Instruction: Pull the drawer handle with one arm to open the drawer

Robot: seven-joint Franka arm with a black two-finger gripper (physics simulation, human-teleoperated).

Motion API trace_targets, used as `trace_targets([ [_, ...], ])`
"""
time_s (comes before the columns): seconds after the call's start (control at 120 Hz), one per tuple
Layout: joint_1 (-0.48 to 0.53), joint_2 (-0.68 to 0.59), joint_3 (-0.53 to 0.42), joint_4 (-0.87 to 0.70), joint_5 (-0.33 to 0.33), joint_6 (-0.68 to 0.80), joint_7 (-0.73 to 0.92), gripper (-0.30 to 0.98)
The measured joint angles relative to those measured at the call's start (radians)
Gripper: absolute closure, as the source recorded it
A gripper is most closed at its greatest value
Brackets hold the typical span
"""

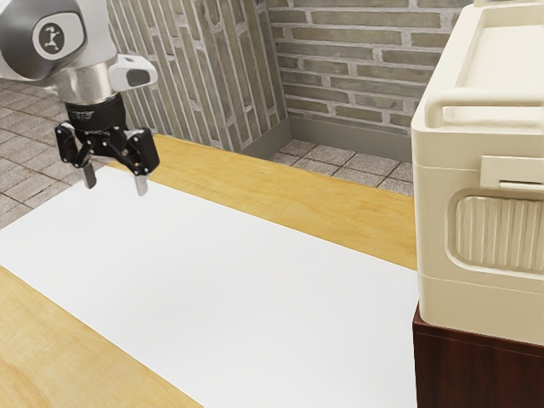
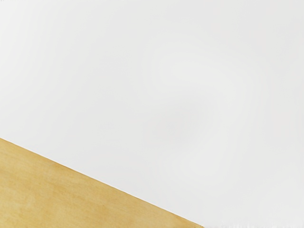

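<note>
My black gripper (image 1: 115, 189) hangs over the end of the table at the exterior view's upper left, pointing down, its two grey-tipped fingers apart with nothing between them. Far from it, at the exterior view's right edge, stands a cream box-like cabinet (image 1: 432, 221) with a rail along its top, a small latch-like piece (image 1: 506, 172) on its side and a ribbed panel (image 1: 501, 234) below that. The cabinet is cut off by the view's edge, and I cannot tell which part is the drawer or its handle.
A white sheet (image 1: 255, 280) lies on the wooden table (image 1: 297, 191), also seen as white surface (image 2: 156, 85) and wood (image 2: 61, 190) under my hand. The cabinet rests on a dark reddish-brown block (image 1: 476, 370). Brick walls (image 1: 357, 64) rise behind.
</note>
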Motion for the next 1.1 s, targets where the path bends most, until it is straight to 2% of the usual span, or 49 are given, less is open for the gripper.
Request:
trace_targets([
  [0.233,-0.044,0.0,-0.001,0.0,-0.001,-0.001,0.003,0.0],
  [0.467,-0.007,-0.002,-0.001,0.002,-0.001,-0.001,0.006,0.0],
  [0.625,0.035,-0.069,-0.021,0.052,0.022,-0.002,0.009,0.0],
  [0.733,0.014,-0.089,-0.045,0.132,0.039,-0.003,0.006,0.0],
  [0.908,-0.062,-0.078,-0.056,0.147,0.047,0.011,-0.001,0.0],
  [1.1,-0.039,-0.021,-0.055,0.14,0.063,0.053,-0.005,0.0],
])
